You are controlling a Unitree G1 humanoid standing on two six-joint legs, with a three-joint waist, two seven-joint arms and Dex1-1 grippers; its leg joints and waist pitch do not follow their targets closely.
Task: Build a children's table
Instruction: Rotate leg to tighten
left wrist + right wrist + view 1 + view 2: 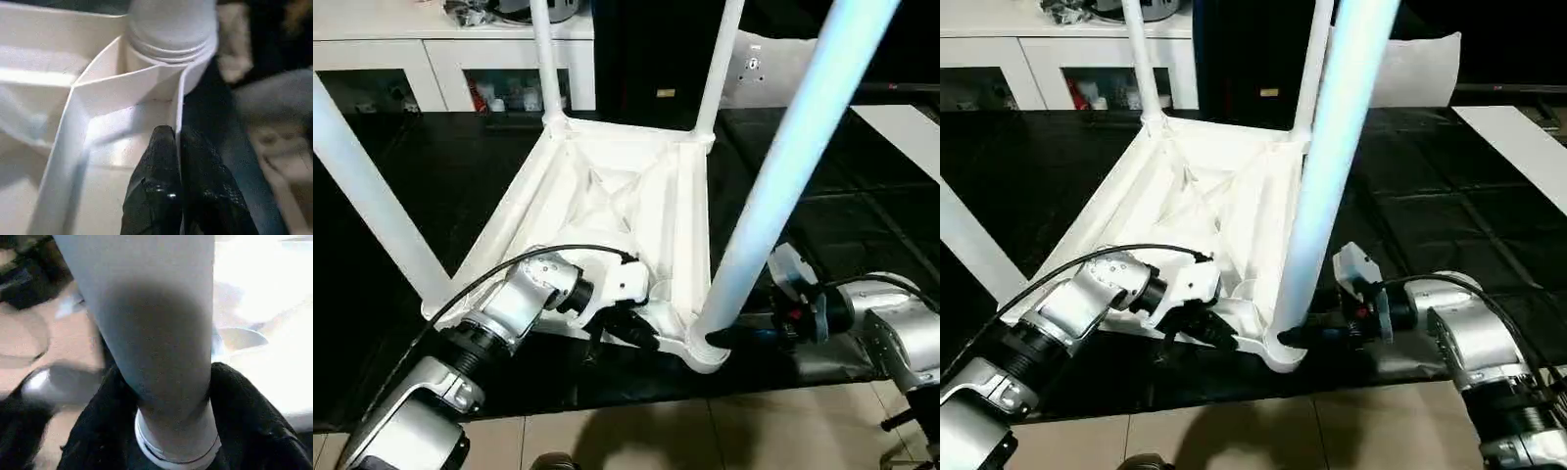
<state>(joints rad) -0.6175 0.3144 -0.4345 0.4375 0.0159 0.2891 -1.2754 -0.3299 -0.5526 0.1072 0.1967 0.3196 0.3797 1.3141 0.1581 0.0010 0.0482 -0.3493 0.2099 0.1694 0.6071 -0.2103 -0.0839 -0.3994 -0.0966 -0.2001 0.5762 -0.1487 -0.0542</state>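
Centrally, children's table inverted on black-covered tabletop, ribbed underside up, four white legs rising from corner sockets. Nearest leg standing in near right socket, close to tabletop edge above tiled floor. Right gripper at base of this leg, black fingers set either side of tube just above its collar, closing round it; firm pinch not yet certain. Left gripper with fingers pressed together on thin rim wall beside same socket, steadying frame. Step in hand, by judgement: seating last leg. Best done with leg kept in line with socket, pressed straight down, rim clamped against sliding toward edge. White cabinets beyond.
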